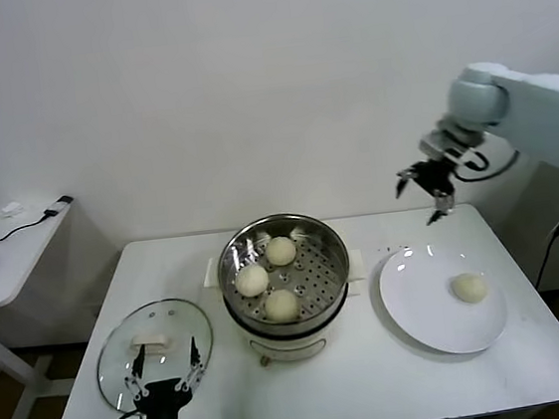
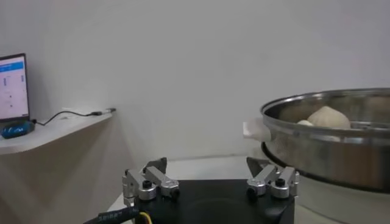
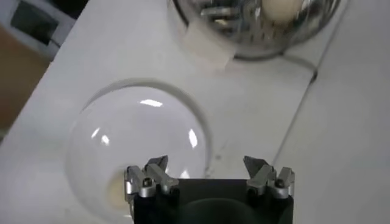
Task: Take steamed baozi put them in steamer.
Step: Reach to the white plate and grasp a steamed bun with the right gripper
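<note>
Shiny round steel steamer point(image 1: 284, 269) with perforated tray mid tabletop point(image 1: 377, 379), three smooth cream domed baozi point(image 1: 252, 279) inside. A fourth baozi point(image 1: 469, 288) on flat white plate point(image 1: 421, 315). Right gripper point(image 1: 427, 189) raised above plate's far edge, fingers open, empty. Left gripper point(image 1: 164, 368) low by glass lid point(image 1: 125, 361), fingers open.

Steamer point(image 1: 288, 314): round shiny steel pot, white base and handles, upright mid-table. Steamed baozi: three cream-white domes point(image 1: 281, 250) point(image 1: 252, 279) point(image 1: 281, 305) on its perforated tray; a fourth point(image 1: 469, 288) apart (outside, to the robot's right).
</note>
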Robot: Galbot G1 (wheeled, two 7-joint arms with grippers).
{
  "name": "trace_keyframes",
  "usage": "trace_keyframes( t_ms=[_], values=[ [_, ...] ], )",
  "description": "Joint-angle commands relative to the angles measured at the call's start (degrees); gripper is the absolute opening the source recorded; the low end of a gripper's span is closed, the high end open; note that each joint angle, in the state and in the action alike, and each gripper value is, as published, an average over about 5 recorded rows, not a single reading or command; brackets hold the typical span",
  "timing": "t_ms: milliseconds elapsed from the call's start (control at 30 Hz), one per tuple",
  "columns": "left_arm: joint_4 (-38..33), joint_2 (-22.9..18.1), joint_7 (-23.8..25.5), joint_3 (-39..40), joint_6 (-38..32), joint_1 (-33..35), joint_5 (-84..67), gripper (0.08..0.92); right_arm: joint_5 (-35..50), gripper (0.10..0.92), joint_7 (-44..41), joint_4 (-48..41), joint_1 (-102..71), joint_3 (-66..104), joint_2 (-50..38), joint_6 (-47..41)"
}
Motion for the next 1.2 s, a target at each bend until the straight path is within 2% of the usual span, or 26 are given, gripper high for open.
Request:
trace_keyframes(
  t_ms=[33, 200, 500, 1200],
  values=[
    [0.5, 0.0, 0.1, -0.4, 0.1, -0.1, 0.1, 0.823, -8.9, 0.823, 4.8, -4.8, -27.5, 16.5, -14.9, -10.5],
    [1.2, -0.1, 0.1, -0.5, 0.1, -0.3, 0.2, 0.823, -12.8, 0.823, 6.6, -7.9, -34.8, 22.4, -12.2, -11.6],
    [1.8, -0.5, 0.1, -0.5, 0.0, -0.5, 0.3, 0.823, -13.6, 0.823, 8.4, -12.3, -38.1, 25.5, -6.6, -13.3],
    [1.8, -0.4, 0.0, -0.7, -0.1, -0.5, 0.2, 0.823, -15.5, 0.823, 10.4, -14.9, -39.0, 27.5, -2.7, -13.1]
  ],
)
